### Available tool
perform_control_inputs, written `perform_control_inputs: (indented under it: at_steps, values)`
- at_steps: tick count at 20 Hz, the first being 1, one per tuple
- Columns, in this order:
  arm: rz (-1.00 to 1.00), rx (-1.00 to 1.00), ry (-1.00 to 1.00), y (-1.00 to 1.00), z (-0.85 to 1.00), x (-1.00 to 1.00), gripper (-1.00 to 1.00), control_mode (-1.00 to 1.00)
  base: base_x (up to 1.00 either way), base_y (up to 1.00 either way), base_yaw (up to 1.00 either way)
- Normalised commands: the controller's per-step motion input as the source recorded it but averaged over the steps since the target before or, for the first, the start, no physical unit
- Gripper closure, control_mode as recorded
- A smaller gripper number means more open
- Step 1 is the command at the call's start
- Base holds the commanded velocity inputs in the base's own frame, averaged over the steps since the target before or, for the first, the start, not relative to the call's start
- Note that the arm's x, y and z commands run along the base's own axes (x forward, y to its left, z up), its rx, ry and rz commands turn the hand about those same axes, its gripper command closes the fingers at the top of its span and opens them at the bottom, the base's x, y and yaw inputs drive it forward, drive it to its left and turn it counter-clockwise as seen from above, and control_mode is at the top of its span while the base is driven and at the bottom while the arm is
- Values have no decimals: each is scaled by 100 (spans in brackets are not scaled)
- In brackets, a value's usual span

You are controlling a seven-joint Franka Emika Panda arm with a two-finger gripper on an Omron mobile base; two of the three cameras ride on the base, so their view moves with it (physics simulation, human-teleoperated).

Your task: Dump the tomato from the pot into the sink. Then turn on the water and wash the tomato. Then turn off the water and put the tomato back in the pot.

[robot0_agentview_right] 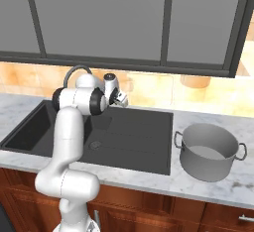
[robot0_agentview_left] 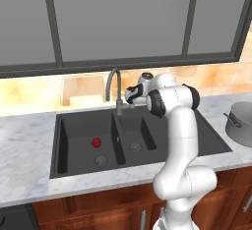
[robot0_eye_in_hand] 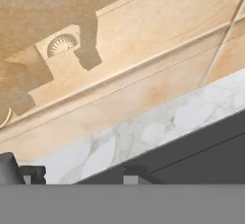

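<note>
The tomato (robot0_agentview_left: pixel 97 141) is lying on the floor of the wide basin of the sink (robot0_agentview_left: pixel 74 167), just behind the round drain (robot0_agentview_left: pixel 101 160) and apart from it, with no water visibly running over it. The pot (robot0_agentview_right: pixel 207 151) is sitting upright on the marble counter (robot0_agentview_right: pixel 233 186) to the right of the sink, empty as far as its inside is showing. The faucet (robot0_agentview_left: pixel 113 84) is arching up at the back rim, between the two basins, with its base (robot0_agentview_left: pixel 119 107) on the divider. The gripper (robot0_agentview_left: pixel 132 96) is hovering at the faucet base, just beside what is probably the handle; in the hand view its fingertips (robot0_eye_in_hand: pixel 32 173) are poking up apart against the backsplash (robot0_eye_in_hand: pixel 143 50), so the jaws look partly parted with nothing between them, though whether they are touching the handle I cannot tell. Judging from this, the step in hand is working the water control. Doing it well is likely meaning keeping contact on the lever alone, pushing smoothly through its arc, staying clear of the spout, and confirming the flow before moving toward the tomato.
</note>
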Motion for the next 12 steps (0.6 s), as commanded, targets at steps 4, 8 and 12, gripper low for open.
perform_control_inputs:
  at_steps: [4, 8, 12]
  values:
    - [-15, 13, 19, -100, -38, 9, 100, -100, 0, 0, 0]
    - [-16, 13, 19, -100, -40, 1, 100, -100, 0, 0, 0]
    - [-16, 13, 17, -100, -38, 0, 100, -100, 0, 0, 0]
